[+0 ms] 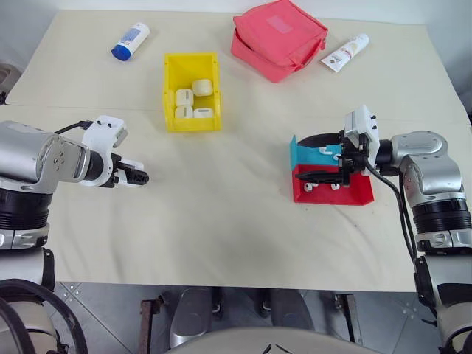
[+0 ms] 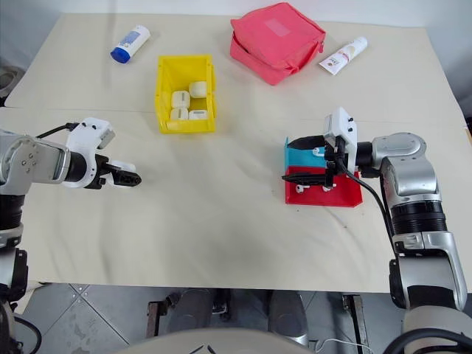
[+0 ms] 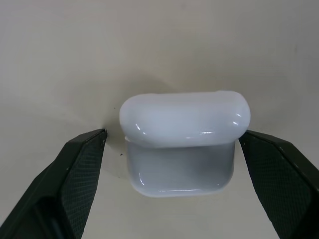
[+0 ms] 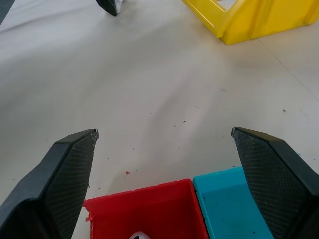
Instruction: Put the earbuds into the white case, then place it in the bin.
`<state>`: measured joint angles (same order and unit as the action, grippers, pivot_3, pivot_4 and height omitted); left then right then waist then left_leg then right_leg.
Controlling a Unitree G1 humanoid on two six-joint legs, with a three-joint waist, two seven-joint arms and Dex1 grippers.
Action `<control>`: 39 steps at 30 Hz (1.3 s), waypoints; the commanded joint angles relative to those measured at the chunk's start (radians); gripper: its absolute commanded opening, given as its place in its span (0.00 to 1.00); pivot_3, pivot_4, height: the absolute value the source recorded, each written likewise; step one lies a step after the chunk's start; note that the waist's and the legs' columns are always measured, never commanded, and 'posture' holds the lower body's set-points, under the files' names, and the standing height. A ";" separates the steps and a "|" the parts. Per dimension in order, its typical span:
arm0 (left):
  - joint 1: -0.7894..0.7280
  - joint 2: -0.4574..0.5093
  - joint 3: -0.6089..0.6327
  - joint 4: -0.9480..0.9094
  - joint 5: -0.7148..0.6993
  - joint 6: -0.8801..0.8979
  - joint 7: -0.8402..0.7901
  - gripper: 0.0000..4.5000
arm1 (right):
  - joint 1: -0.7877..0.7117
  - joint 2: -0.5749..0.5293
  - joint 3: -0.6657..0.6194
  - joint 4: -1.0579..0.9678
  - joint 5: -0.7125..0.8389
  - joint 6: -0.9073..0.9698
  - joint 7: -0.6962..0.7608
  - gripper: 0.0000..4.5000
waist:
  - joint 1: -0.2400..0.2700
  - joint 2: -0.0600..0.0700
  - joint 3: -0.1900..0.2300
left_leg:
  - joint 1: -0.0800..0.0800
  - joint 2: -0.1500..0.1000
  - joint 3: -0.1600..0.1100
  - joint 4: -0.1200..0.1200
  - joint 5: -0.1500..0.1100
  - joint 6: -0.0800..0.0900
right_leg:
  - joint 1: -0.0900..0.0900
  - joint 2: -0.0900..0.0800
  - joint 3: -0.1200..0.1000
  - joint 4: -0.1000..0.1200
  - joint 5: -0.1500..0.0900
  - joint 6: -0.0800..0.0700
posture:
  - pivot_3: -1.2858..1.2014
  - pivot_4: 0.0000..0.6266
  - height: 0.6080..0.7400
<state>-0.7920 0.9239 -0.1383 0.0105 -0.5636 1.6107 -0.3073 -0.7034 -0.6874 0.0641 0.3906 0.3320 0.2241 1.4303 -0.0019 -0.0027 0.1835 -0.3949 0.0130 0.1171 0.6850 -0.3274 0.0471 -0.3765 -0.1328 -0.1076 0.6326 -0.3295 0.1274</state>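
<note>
At mid-left, the left gripper (image 1: 140,177) stood open with the open white case (image 3: 183,142) between its fingers, while the right gripper (image 1: 324,167) gaped over the red-and-blue tray (image 1: 354,192) holding earbuds (image 1: 308,187), the yellow bin (image 1: 171,88) upper centre.

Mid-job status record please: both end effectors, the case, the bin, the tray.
left end effector: open, one finger on each side of the case
white case: lid open, resting on the table
right end effector: open, over the tray
bin: yellow, several white cases inside
tray: red and blue, holding small white earbuds
</note>
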 commanded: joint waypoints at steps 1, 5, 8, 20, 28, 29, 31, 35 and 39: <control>0.000 0.025 -0.047 0.024 -0.101 0.004 0.029 1.00 | -0.002 -0.012 -0.024 -0.032 0.010 -0.001 -0.001 1.00 | -0.001 0.000 0.000 | 0.000 0.000 0.000 0.000 0.000 0.000 | 0.000 0.000 0.000 0.000 0.000 0.000 | 0.52 0.24 1.00; -0.009 0.066 -0.085 0.030 -0.189 0.004 0.068 1.00 | -0.002 -0.013 -0.024 -0.032 0.009 0.000 -0.003 1.00 | -0.002 0.000 0.000 | 0.000 0.000 0.000 0.000 0.000 0.000 | 0.000 0.000 0.001 0.000 0.000 0.000 | 0.52 0.24 1.00; -0.017 0.086 -0.106 0.048 -0.259 0.004 0.115 1.00 | -0.004 -0.011 -0.023 -0.029 0.008 -0.002 -0.004 1.00 | -0.003 0.000 0.000 | 0.000 0.000 0.000 0.000 0.000 0.000 | 0.000 0.000 0.001 0.000 0.000 0.000 | 0.52 0.24 1.00; -0.033 0.053 -0.088 0.144 -0.499 0.004 0.384 1.00 | -0.008 -0.004 -0.018 -0.024 0.005 -0.005 -0.007 1.00 | -0.002 0.001 0.000 | 0.004 0.000 0.000 -0.001 0.000 0.000 | 0.001 -0.001 0.004 0.004 0.000 0.000 | 0.52 0.24 1.00; -0.028 0.096 -0.116 0.141 -0.660 0.004 0.500 0.62 | -0.007 -0.004 -0.020 -0.021 0.004 -0.008 -0.012 1.00 | -0.002 0.001 0.000 | 0.004 -0.001 0.000 -0.001 0.000 0.000 | 0.001 -0.001 0.004 0.004 0.000 0.000 | 0.52 0.24 1.00; -0.027 0.100 -0.117 0.140 -0.678 0.004 0.512 0.62 | -0.007 -0.004 -0.020 -0.020 0.004 -0.008 -0.012 1.00 | -0.002 0.001 0.000 | 0.004 -0.001 0.000 -0.001 0.000 0.000 | 0.001 -0.001 0.004 0.004 0.000 0.000 | 0.52 0.24 1.00; -0.022 0.109 -0.113 0.133 -0.707 0.004 0.535 0.62 | -0.006 -0.004 -0.020 -0.020 0.004 -0.009 -0.014 1.00 | -0.003 0.001 0.000 | 0.004 -0.001 0.000 -0.001 0.000 0.000 | 0.001 -0.001 0.004 0.004 0.000 0.000 | 0.52 0.24 1.00; -0.002 0.111 -0.083 0.076 -0.699 0.004 0.541 0.62 | -0.008 -0.002 -0.019 -0.016 0.003 -0.011 -0.016 1.00 | -0.003 0.001 0.000 | 0.004 -0.001 0.000 -0.001 0.000 0.000 | 0.001 -0.001 0.004 0.004 0.000 0.000 | 0.52 0.24 1.00; 0.044 0.061 0.008 -0.100 -0.529 -0.124 0.475 0.62 | -0.007 -0.004 -0.021 -0.017 0.004 -0.011 -0.019 1.00 | 0.002 0.001 0.000 | 0.004 -0.001 0.000 -0.001 0.000 0.000 | 0.001 -0.001 0.004 0.003 0.000 0.000 | 0.52 0.24 1.00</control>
<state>-0.7604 1.0032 -0.1593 -0.0090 -1.1406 1.5602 0.2196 -0.7032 -0.6873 0.0641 0.3898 0.3316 0.2233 1.4115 0.0001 -0.0021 0.1832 -0.3914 0.0115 0.1168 0.6844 -0.3276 0.0470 -0.3750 -0.1336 -0.1042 0.6357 -0.3295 0.1273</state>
